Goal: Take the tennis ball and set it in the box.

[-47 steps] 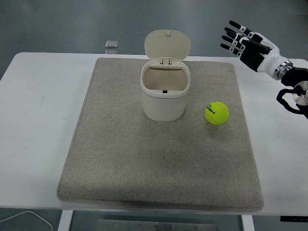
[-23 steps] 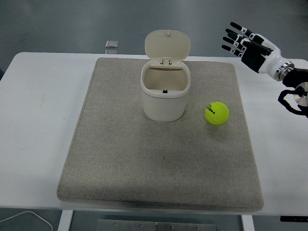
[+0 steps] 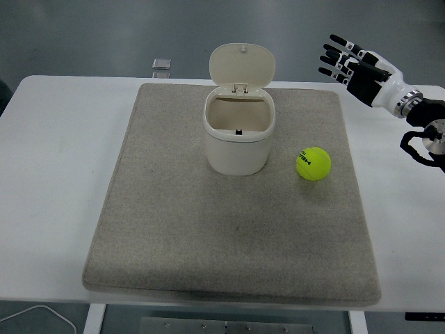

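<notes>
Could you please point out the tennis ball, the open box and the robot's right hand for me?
tennis ball [image 3: 313,163], head view, centre of the ball.
box [image 3: 236,149], head view, front wall.
right hand [image 3: 351,62], head view, middle of the hand.

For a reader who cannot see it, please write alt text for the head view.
A yellow tennis ball lies on a grey mat, right of an open-lidded cream box. The right hand, fingers spread, is raised at the upper right, holding nothing.

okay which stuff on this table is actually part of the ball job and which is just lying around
Part of the job: tennis ball; open-lidded box; right hand, fingers spread, empty.

Just lying about: grey mat; small object at the far edge; white cable.
</notes>
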Tool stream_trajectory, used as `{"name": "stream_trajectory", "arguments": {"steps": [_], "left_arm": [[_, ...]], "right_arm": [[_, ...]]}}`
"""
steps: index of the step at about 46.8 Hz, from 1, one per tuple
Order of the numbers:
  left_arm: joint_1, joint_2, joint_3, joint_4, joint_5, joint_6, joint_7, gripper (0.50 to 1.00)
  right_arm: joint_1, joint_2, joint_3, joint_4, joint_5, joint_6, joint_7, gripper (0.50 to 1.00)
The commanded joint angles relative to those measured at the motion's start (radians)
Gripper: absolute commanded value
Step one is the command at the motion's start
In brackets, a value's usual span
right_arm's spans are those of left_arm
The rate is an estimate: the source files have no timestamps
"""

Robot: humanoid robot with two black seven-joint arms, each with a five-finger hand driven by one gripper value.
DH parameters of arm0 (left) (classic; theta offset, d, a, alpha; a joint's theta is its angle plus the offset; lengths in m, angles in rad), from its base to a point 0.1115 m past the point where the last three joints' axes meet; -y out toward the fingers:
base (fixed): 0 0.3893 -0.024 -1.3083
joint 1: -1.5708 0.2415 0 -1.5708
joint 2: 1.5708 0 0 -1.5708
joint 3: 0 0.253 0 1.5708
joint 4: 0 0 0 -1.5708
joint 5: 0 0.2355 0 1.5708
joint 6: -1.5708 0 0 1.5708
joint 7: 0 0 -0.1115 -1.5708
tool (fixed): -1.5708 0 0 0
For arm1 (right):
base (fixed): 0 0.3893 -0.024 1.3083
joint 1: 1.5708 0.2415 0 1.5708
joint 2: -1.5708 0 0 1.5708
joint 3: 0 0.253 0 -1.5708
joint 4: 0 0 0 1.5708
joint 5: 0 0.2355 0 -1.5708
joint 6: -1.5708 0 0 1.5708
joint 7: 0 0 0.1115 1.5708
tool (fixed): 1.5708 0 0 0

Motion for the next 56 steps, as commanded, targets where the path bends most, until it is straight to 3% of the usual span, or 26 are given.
{"name": "stream_trajectory", "arguments": {"steps": [1, 56], "left_arm": [[0.000, 0.000, 0.000, 0.000, 0.000, 0.000, 0.000, 0.996], [0.000, 0.000, 0.000, 0.000, 0.000, 0.000, 0.000, 0.996]], "right_arm": [[0.002, 0.002, 0.000, 0.000, -0.009, 0.000, 0.001, 0.928], [0.040, -0.012, -0.009, 0.023, -0.302, 0.000, 0.008, 0.928]]}}
